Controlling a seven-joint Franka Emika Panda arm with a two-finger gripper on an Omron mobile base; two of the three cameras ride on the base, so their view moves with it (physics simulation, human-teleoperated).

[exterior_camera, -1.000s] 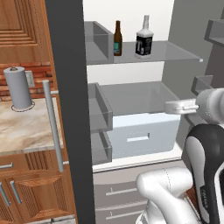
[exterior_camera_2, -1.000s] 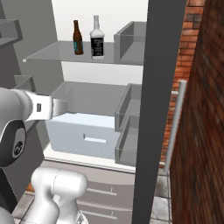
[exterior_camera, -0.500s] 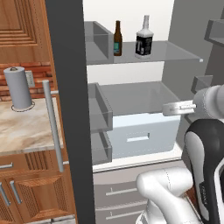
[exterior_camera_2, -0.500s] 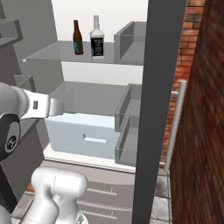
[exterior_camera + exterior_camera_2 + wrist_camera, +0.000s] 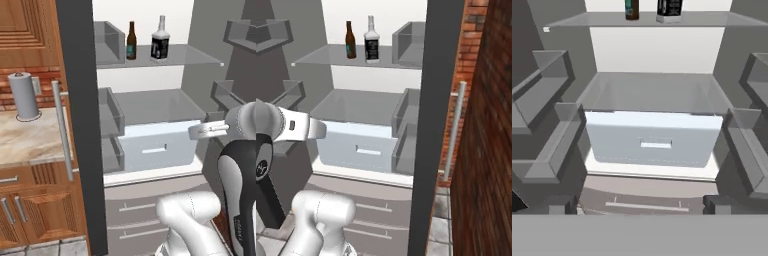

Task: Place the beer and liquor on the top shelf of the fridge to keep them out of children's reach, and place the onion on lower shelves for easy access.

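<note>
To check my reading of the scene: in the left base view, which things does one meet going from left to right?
Paper towel roll → fridge door handle → beer → liquor → pincer at the right.

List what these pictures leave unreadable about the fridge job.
- The beer and liquor: the hand view's top edge cuts them off.
- Both labels: too small to read in the base views.
- Whether the pane under the bottles is the topmost: the frame's upper edge cuts the fridge.
</note>
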